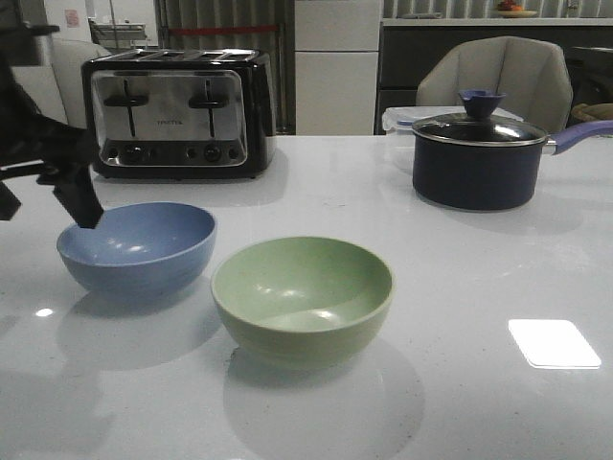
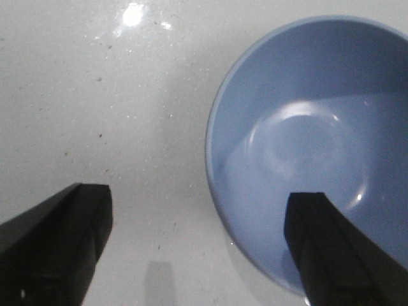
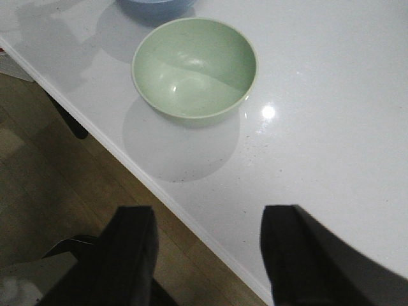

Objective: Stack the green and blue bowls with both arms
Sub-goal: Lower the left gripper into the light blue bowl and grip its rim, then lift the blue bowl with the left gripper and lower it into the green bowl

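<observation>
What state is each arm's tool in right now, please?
Left tool: open, one finger over the blue bowl, holding nothing.
Right tool: open, empty, away from the green bowl.

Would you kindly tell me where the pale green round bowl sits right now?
In the front view, the pale green round bowl stands near the white table's front middle, just right of the dusty blue bowl and well in front of the dark saucepan.

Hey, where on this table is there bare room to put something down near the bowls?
The widest bare patch is right of the green bowl, in front of the saucepan. A bare strip also runs between the toaster and the bowls. It is crowded at the left, where the left hand straddles the blue bowl's rim and the bowls sit close together.
</observation>
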{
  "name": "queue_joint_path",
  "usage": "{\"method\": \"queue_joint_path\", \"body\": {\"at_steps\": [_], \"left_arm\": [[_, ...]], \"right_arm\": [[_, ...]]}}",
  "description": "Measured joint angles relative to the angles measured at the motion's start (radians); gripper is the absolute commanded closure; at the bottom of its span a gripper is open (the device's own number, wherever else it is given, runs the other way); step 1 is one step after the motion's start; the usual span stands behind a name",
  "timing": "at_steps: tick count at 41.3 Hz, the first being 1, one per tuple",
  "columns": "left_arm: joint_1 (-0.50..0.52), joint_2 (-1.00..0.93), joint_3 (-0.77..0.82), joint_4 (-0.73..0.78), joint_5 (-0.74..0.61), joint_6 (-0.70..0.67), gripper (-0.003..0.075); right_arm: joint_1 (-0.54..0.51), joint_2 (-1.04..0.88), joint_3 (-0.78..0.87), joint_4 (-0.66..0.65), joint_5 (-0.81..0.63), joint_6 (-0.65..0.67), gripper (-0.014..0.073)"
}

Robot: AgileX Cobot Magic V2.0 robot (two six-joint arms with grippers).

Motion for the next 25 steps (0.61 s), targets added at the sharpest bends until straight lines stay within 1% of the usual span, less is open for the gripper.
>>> {"method": "queue_joint_path", "body": {"at_steps": [3, 5, 6, 10, 17, 25], "left_arm": [[0.000, 0.055, -0.025, -0.017, -0.012, 0.000, 0.0199], [0.000, 0.080, -0.038, -0.027, -0.024, 0.000, 0.0272], [0.000, 0.095, -0.042, -0.032, -0.030, 0.000, 0.0291], [0.000, 0.131, -0.055, -0.040, -0.039, 0.000, 0.0438], [0.000, 0.156, -0.058, -0.044, -0.044, 0.000, 0.0631], [0.000, 0.128, -0.063, -0.054, -0.034, -0.004, 0.0627]], "right_arm": [[0.000, 0.000, 0.000, 0.000, 0.000, 0.000, 0.0116], [0.000, 0.000, 0.000, 0.000, 0.000, 0.000, 0.0116], [0.000, 0.000, 0.000, 0.000, 0.000, 0.000, 0.0116], [0.000, 0.000, 0.000, 0.000, 0.000, 0.000, 0.0116], [0.000, 0.000, 0.000, 0.000, 0.000, 0.000, 0.0116], [0.000, 0.000, 0.000, 0.000, 0.000, 0.000, 0.0116]]}}
